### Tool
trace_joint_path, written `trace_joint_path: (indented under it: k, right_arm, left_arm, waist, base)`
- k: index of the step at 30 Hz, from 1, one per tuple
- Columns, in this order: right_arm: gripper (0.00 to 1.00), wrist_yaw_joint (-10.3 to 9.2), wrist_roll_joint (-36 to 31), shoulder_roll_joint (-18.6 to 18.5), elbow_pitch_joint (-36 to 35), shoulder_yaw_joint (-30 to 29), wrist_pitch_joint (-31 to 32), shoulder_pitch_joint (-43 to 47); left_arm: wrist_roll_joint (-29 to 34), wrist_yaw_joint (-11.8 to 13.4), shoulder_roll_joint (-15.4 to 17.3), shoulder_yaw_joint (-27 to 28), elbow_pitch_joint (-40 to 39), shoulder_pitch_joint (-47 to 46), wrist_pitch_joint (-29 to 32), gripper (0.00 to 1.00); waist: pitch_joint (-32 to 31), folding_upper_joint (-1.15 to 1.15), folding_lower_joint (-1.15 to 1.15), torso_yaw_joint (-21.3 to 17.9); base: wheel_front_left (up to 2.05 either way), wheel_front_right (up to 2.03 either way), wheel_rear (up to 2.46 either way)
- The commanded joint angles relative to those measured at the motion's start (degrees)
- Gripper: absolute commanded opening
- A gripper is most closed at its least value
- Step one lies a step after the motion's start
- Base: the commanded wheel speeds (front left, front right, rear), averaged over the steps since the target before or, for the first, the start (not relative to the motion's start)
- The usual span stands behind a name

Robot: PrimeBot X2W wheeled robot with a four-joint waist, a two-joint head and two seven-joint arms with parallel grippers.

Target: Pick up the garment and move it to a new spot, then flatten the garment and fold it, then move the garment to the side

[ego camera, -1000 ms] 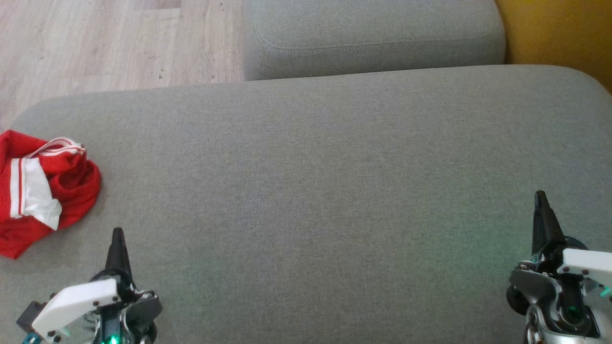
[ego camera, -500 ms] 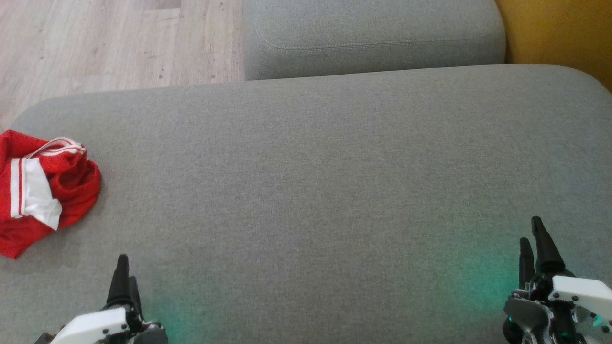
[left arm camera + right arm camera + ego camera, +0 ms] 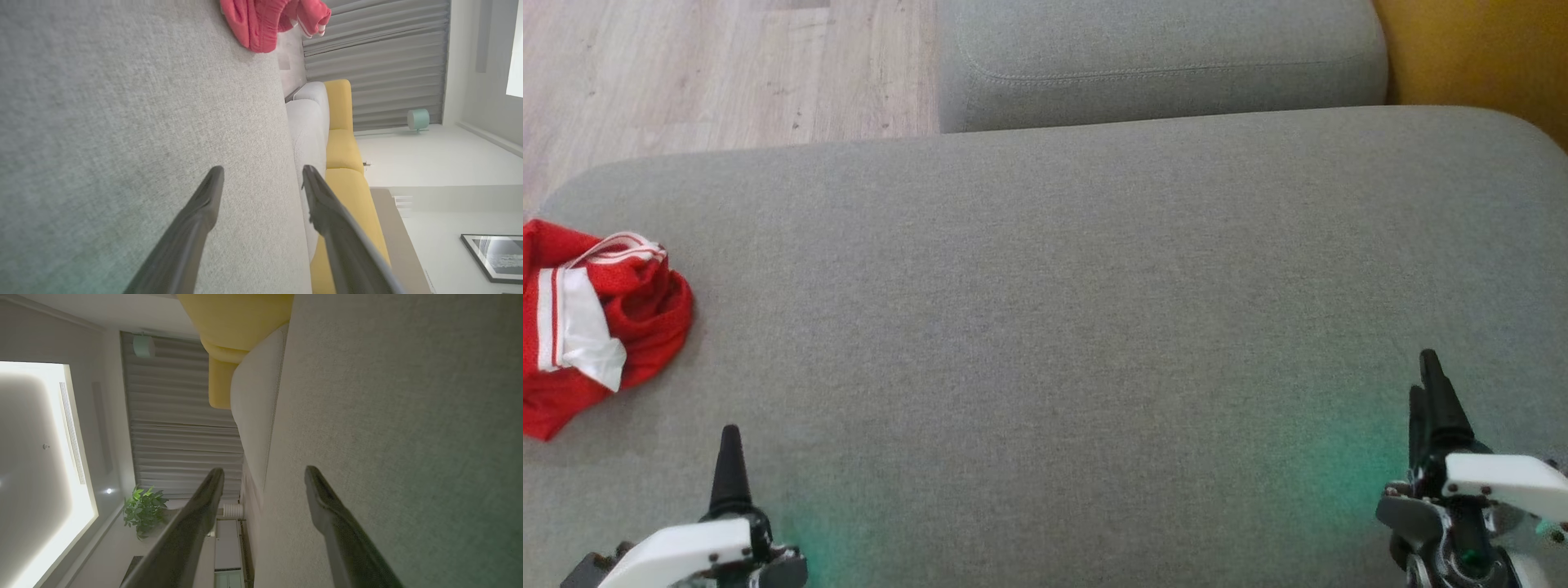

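Head view, garment: The red garment with white bands lay crumpled at the left edge of the grey seat cushion, partly cut off by the frame.
Head view, left gripper: Your left gripper stood over the cushion, near the garment but apart from it. Its fingers lined up one behind the other, so their gap could not be read here.
Head view, right gripper: Your right gripper stood far to the right, well apart from the garment, over bare cushion.
Head view, surroundings: A second grey cushion lay beyond the seat, with wooden floor at upper left.
Left wrist view, tool: The two dark fingers stood parted with nothing between them. The garment lay ahead on the cushion's edge, at the top of the view.
Right wrist view, tool: The fingers likewise stood parted and empty beside bare cushion.
Step in hand: This was judged to be the reach for the first pickup, with nothing yet grasped.
Technique: The pickup called for you to bring the left gripper over the heap's raised fold and lower it with the fingers spread. You were then to close on a thick bunch rather than a single hem.
Caution: The heap sat at the cushion's edge, so a sideways nudge could have pushed it toward the floor. An approach from above looked safer.
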Motion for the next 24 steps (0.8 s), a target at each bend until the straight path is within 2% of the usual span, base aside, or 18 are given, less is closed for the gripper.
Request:
trace_joint_path:
  k: [1,24]
  right_arm:
    - [1.0,0.0,-1.4,-1.4,-1.9,0.6,-0.6,-3.1]
    - [1.0,0.0,-20.4,-2.6,0.4,3.9,-4.5,-5.3]
  left_arm:
    - [1.5,-0.1,0.5,0.1,-1.9,-3.3,-0.5,1.0]
    - [22.2,0.3,0.9,-0.7,-2.0,-3.6,-4.4,1.0]
  waist:
    - [0.0,0.0,0.0,0.0]
    - [0.3,0.0,0.0,-0.1]
  base:
    - [0.0,0.0,0.0]
    - [0.0,0.0,0.0]
